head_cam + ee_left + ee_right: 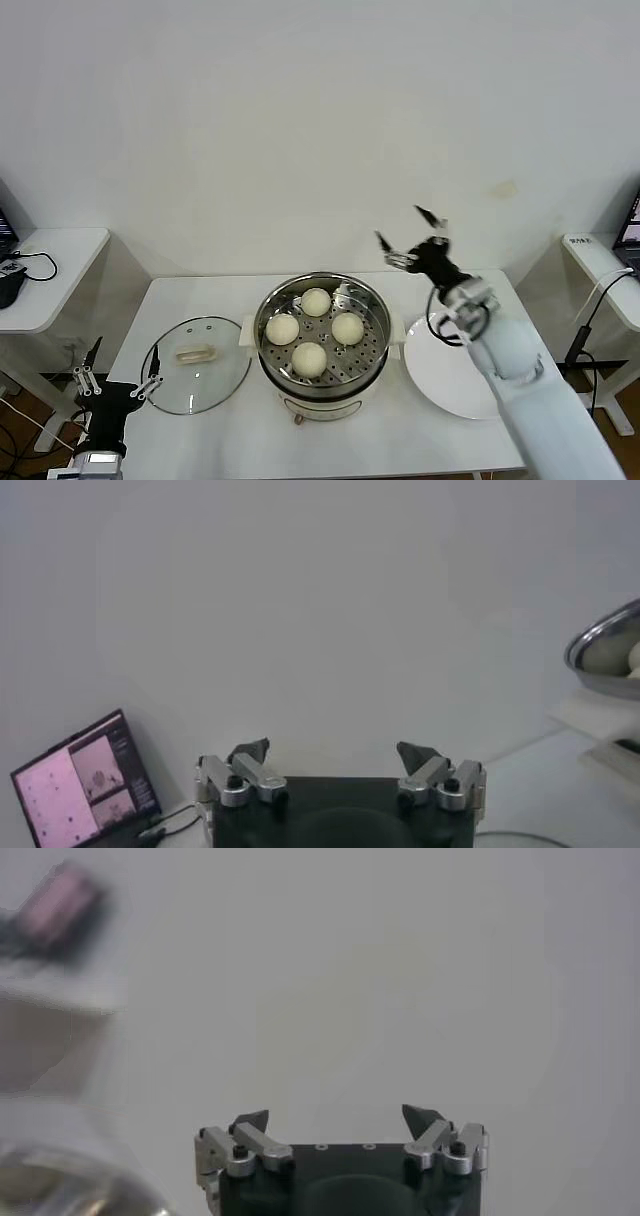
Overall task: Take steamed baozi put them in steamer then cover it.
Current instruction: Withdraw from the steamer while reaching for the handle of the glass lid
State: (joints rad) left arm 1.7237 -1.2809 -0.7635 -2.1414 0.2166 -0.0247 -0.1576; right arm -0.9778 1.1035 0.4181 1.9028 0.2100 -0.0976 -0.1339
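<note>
Baozi [309, 358] all sit in the steamer [372, 366], so the wide-open, empty left gripper [119, 378] should grab the cover [197, 379] by its middle handle and lift straight.

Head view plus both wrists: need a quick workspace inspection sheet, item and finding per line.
Surface: white table, no spills seen.
Steamed baozi: four, all on the perforated tray inside the steamer.
Cover: glass lid lying flat on the table to the robot's left of the steamer, not yet on.
Clutter: white plate on the right side of the steamer, nothing on it.
Grippers: left gripper open, raised above the table's near left corner; right gripper open, raised above the table behind the plate; neither holds anything.
Cables: black cable on the left side table; a cord hangs by the right one.
Surroundings: white wall; laptop screen in the left wrist view.
</note>
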